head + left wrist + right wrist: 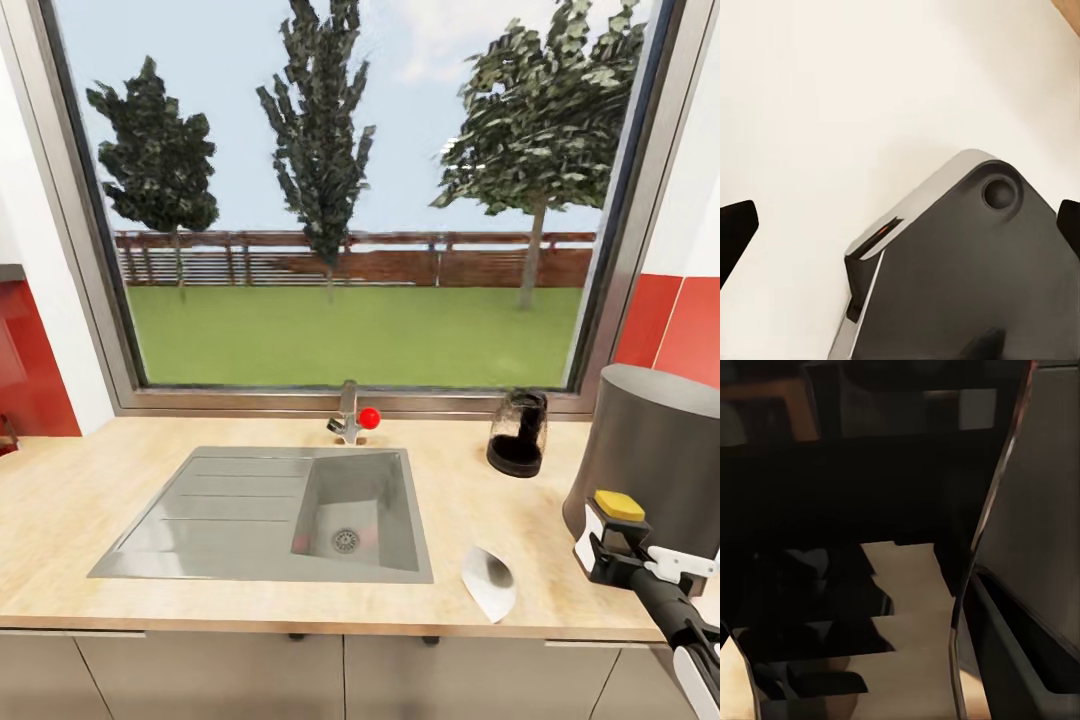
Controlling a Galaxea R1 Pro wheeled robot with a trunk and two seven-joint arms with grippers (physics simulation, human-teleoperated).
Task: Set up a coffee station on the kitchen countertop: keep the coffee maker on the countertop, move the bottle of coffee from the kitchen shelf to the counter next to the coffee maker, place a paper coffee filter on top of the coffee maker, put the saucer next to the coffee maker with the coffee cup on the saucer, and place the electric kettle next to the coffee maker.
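Head view: my right gripper (612, 535) pinches the bottle of coffee (619, 506) by its yellow-capped top, just beside the coffee maker (655, 460) on the kitchen countertop (60, 500). I judge lowering and release come next. The electric kettle (518, 432) stands near; a white paper filter (488, 580) lies by the sink (270, 515).

Left wrist view: my left fingertips (736, 231) are spread, empty.

Right wrist view: dark glass hides the jaws.

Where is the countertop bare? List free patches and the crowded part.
Free: the countertop left of the sink, and the strip between sink and kettle. Crowded: right end, with filter, coffee maker and right gripper holding the bottle.
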